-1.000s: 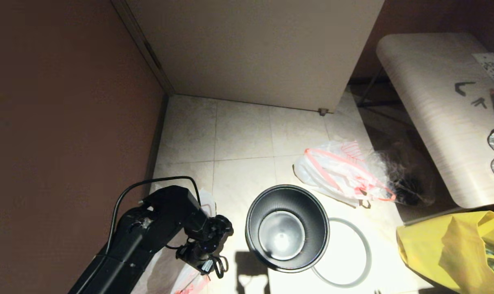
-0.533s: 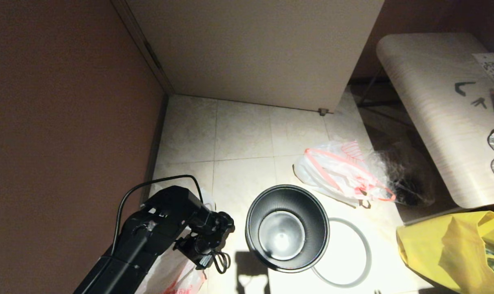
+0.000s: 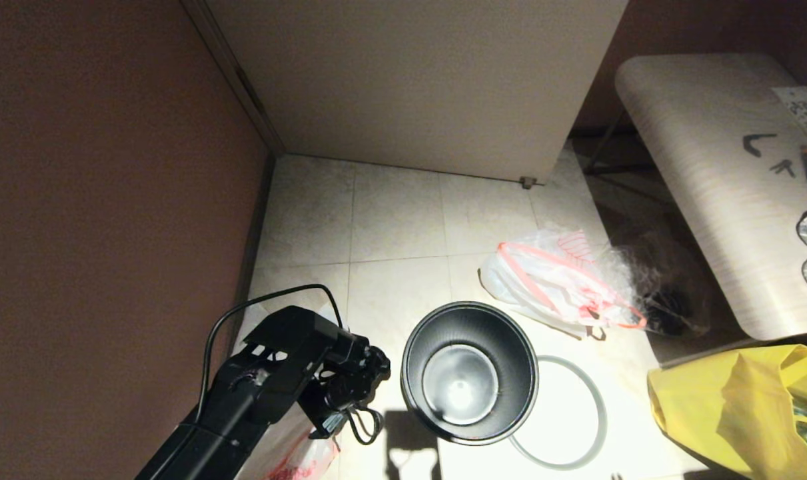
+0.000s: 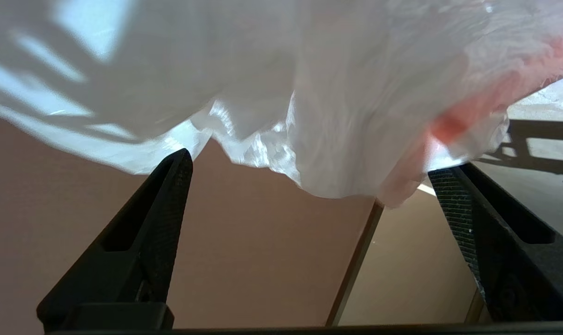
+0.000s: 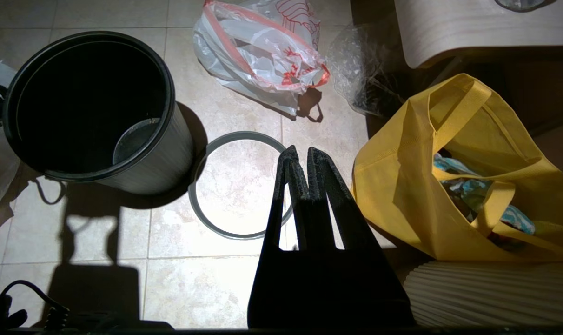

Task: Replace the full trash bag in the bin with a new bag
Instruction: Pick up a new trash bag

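Observation:
The empty black bin (image 3: 416,373) stands upright on the tiled floor, with its grey hoop (image 3: 600,413) lying flat beside it on the right. The full trash bag (image 3: 550,283), white with red drawstrings, lies on the floor beyond the bin. Left of the bin my left arm (image 3: 290,373) reaches down over the limp white new bag (image 3: 303,453). My left gripper (image 4: 309,160) is open wide; the new bag (image 4: 318,93) with its red strip hangs just at the fingertips, not pinched. My right gripper (image 5: 302,156) is shut and empty, hovering over the hoop (image 5: 202,209).
A brown wall runs close along the left, and a pale cabinet door closes off the back. A clear crinkly bag (image 3: 663,287) lies beside the full bag. A yellow bag (image 3: 730,407) sits at the lower right in front of a wooden table (image 3: 696,167).
My left arm has shifted a little to the right, toward the bin, and its wrist has turned. The new bag beneath it has shifted with it. The bin, hoop and full bag have not moved.

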Robot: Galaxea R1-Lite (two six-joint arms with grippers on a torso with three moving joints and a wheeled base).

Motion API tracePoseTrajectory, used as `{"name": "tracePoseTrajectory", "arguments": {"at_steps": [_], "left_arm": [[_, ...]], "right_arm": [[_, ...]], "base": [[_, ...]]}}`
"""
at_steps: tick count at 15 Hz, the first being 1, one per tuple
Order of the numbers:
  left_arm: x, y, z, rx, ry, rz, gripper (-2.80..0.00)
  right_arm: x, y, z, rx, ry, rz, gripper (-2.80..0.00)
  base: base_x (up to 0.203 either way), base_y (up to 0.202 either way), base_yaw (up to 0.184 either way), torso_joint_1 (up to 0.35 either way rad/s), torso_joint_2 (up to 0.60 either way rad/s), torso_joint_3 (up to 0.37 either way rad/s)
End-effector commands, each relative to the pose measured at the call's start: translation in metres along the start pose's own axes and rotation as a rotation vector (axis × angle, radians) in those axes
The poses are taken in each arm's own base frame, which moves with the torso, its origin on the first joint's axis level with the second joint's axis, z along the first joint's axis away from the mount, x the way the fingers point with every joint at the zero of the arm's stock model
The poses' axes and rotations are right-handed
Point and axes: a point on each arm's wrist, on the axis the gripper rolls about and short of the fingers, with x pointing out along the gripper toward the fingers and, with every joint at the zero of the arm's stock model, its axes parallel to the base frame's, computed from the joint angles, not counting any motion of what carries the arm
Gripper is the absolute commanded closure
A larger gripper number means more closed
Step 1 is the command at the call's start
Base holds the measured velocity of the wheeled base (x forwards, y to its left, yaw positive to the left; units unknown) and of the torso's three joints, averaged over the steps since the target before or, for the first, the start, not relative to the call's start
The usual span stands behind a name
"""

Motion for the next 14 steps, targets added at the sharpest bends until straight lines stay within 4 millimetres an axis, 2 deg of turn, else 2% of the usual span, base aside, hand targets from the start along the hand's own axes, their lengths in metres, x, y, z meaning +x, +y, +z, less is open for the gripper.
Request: {"name": "tracePoseTrajectory", "arguments": {"at_steps": [1,6,8,9,14], "left_arm": [[0.007,-0.009,0.000,0.014,0.012,0.004,-2.80],[0.019,-0.019,0.010,-0.086,-0.045,0.005,-2.80],[0.018,-0.018,0.012,-0.121,-0.060,0.006,-2.80],[0.019,-0.017,0.013,-0.138,-0.069,0.008,0.00],[0.031,-0.015,0.018,-0.189,-0.080,0.069,0.00]], "right_arm": [[0.000,0.000,0.000,-0.001,0.001,0.000,0.00],[0.000,0.000,0.000,-0.001,0.001,0.000,0.00],[0.000,0.000,0.000,-0.001,0.001,0.000,0.00],[0.000,0.000,0.000,-0.001,0.001,0.000,0.00],[0.000,0.000,0.000,-0.001,0.001,0.000,0.00]], "base": [[0.000,0.000,0.000,0.000,0.00,0.000],[0.000,0.000,0.000,0.000,0.00,0.000],[0.000,0.000,0.000,0.000,0.00,0.000],[0.000,0.000,0.000,0.000,0.00,0.000],[0.000,0.000,0.000,0.000,0.00,0.000]]}}
